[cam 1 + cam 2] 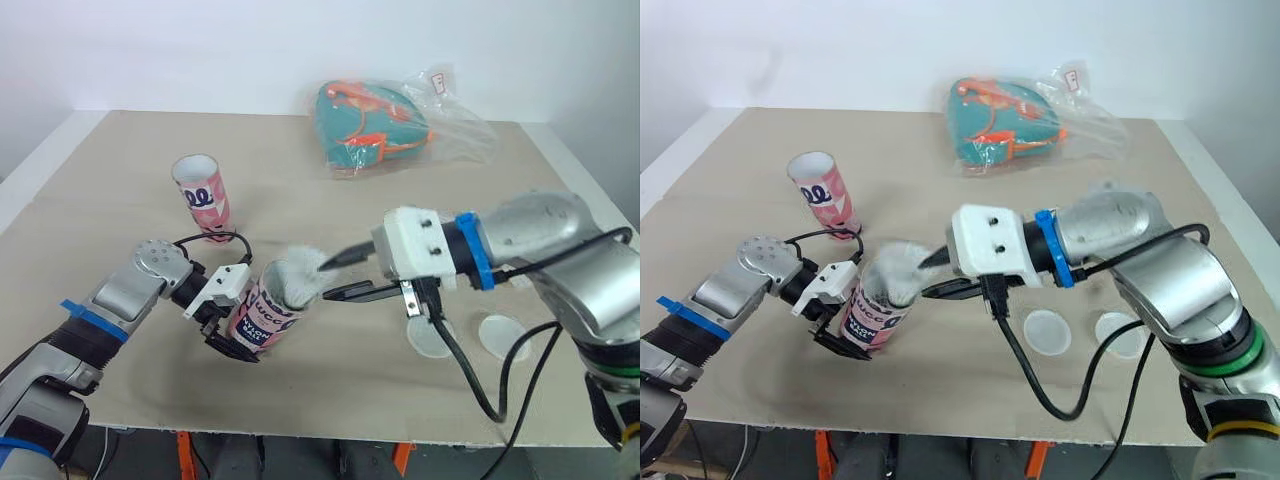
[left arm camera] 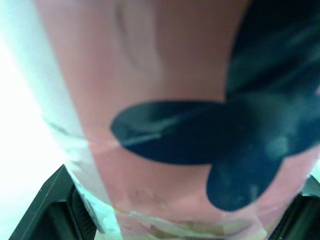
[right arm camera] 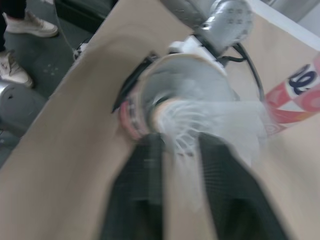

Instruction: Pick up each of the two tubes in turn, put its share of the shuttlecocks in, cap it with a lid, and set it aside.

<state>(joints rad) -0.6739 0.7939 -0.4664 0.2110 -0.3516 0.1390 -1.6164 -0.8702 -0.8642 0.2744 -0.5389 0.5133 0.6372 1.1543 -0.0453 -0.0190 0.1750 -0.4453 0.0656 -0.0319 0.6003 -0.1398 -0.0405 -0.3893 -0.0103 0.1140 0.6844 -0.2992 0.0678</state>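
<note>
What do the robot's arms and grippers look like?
Both arms are silver-grey; the left arm bears blue tape, the right arm a blue wrist ring and green elbow band. Each wrist has a white housing and black cable. The left gripper and right gripper have black fingers.

Table point(image 1: 300, 190): upright tube point(image 1: 203, 197), two lids point(image 1: 431, 338) (white), bagged pouch point(image 1: 370, 125), perhaps.

The held tube point(image 1: 872, 318) reads "UCC"; the standing tube point(image 1: 823, 193) "00".

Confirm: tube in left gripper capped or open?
Open. The held tube is uncapped; a shuttlecock sticks out of its mouth.
</note>
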